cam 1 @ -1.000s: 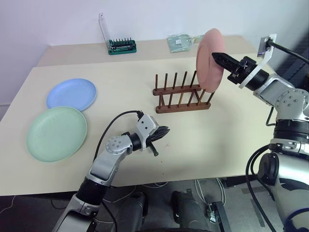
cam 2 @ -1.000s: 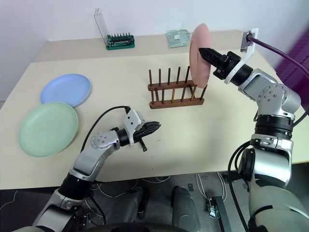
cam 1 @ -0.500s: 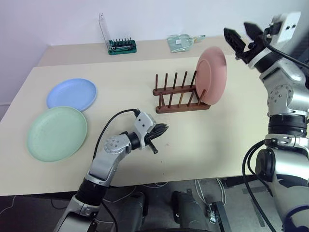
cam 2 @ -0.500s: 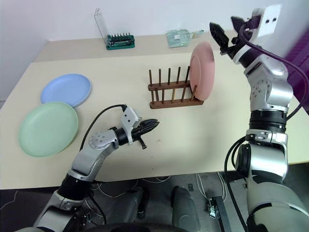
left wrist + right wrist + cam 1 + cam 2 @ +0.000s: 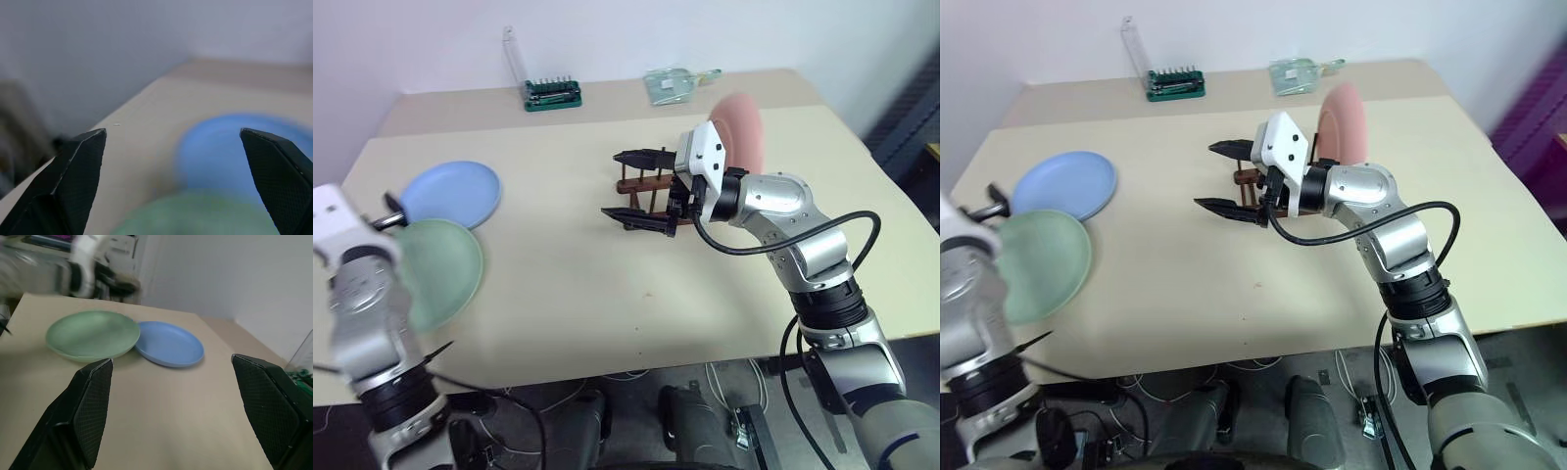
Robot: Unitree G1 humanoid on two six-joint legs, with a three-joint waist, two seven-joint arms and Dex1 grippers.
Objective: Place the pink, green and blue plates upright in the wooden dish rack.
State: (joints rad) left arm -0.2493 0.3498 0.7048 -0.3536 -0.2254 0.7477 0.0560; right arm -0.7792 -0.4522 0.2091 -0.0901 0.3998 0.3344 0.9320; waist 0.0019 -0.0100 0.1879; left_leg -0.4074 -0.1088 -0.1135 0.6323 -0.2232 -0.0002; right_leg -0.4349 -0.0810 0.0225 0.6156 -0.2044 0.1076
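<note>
The pink plate (image 5: pixel 741 125) stands upright at the right end of the wooden dish rack (image 5: pixel 636 183), which my right hand mostly hides. My right gripper (image 5: pixel 614 186) hovers in front of the rack, open and empty, pointing left toward the other two plates. The blue plate (image 5: pixel 450 193) lies flat at the table's left, and the green plate (image 5: pixel 445 269) lies just in front of it, touching it. My left gripper (image 5: pixel 172 132) is open wide and empty, low at the table's left edge, facing both the green plate (image 5: pixel 195 215) and the blue plate (image 5: pixel 230 147).
A green toothed holder with a clear lid (image 5: pixel 551 94) and a clear packet (image 5: pixel 670 84) sit on the raised back shelf. The table's near edge (image 5: pixel 607 367) runs below both arms. Bare tabletop lies between the plates and the rack.
My right gripper let go of the pink plate, left it standing in the rack and swung left in front of the rack. My left arm swung far left beside the green plate and opened.
</note>
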